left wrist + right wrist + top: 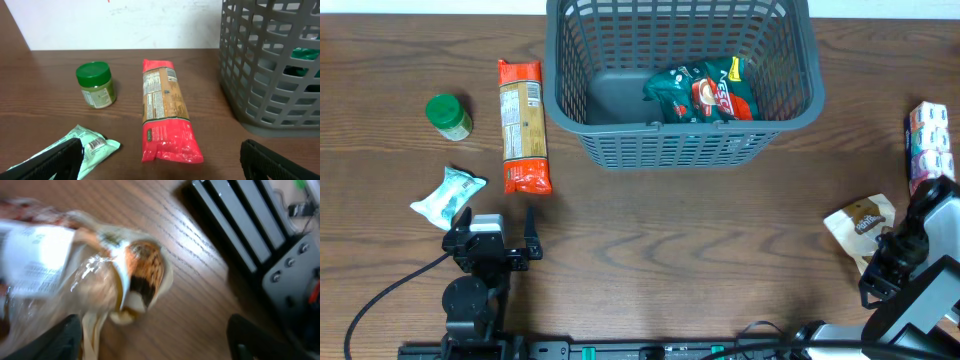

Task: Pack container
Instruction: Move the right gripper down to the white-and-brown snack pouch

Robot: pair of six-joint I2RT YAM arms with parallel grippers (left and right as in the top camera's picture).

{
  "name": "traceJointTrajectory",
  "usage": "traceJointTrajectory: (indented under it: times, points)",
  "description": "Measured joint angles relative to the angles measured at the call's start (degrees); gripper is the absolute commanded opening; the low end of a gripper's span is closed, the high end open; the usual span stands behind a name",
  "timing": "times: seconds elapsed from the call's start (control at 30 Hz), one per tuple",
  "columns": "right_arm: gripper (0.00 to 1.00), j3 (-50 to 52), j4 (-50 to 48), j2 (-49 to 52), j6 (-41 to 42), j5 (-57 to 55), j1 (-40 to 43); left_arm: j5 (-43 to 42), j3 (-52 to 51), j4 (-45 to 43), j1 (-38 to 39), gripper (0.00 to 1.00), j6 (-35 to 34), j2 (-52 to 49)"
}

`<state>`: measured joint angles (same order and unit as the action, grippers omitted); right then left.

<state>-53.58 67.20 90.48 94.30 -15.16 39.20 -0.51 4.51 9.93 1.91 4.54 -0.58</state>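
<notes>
The dark grey slotted basket (620,140) stands at the back middle of the table and holds a green snack bag (705,93); its wall shows in the left wrist view (265,65). A long red pasta packet (523,125) (165,110), a green-lidded jar (449,116) (96,84) and a pale green packet (448,196) (85,147) lie left of it. My left gripper (498,240) (160,167) is open and empty, near the front, just short of the pasta. My right gripper (885,262) (155,340) is open beside a cream and brown bag (863,224) (100,275).
A pink and white multipack (928,140) sits at the far right edge. A black rail with equipment (250,235) runs along the table's front edge.
</notes>
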Motion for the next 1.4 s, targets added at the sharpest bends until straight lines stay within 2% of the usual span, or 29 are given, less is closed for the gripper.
traceJointTrajectory:
  times: [0.03, 0.07, 0.1, 0.33, 0.73, 1.17, 1.4]
  points:
    - [0.80, 0.59, -1.09, 0.00, 0.98, 0.00, 0.11, 0.00, 0.00, 0.00, 0.00, 0.99, 0.00, 0.00]
    - [0.96, 1.01, -2.12, 0.00, 1.88, 0.02, 0.26, 0.00, 0.00, 0.00, 0.00, 0.99, 0.00, 0.00]
    - [0.99, 1.16, -2.86, 0.00, 2.75, 0.09, 0.33, 0.00, 0.00, 0.00, 0.00, 0.99, 0.00, 0.00]
    - [0.99, 1.16, -6.23, 0.00, 2.58, 1.46, 0.42, 0.00, 0.00, 0.00, 0.00, 0.98, 0.00, 0.00]
    - [0.99, -0.61, -7.85, 0.00, -3.13, 12.96, 0.26, 0.00, 0.00, 0.00, 0.00, 0.99, 0.00, 0.00]
    - [0.99, -14.21, 0.31, -0.02, -8.13, 14.95, -1.03, 0.00, 0.00, 0.00, 0.00, 0.99, 0.00, 0.00]
    - [0.99, -16.65, 5.25, -0.02, -3.72, 8.07, -1.03, 0.00, 0.00, 0.00, 0.00, 0.99, 0.00, 0.00]
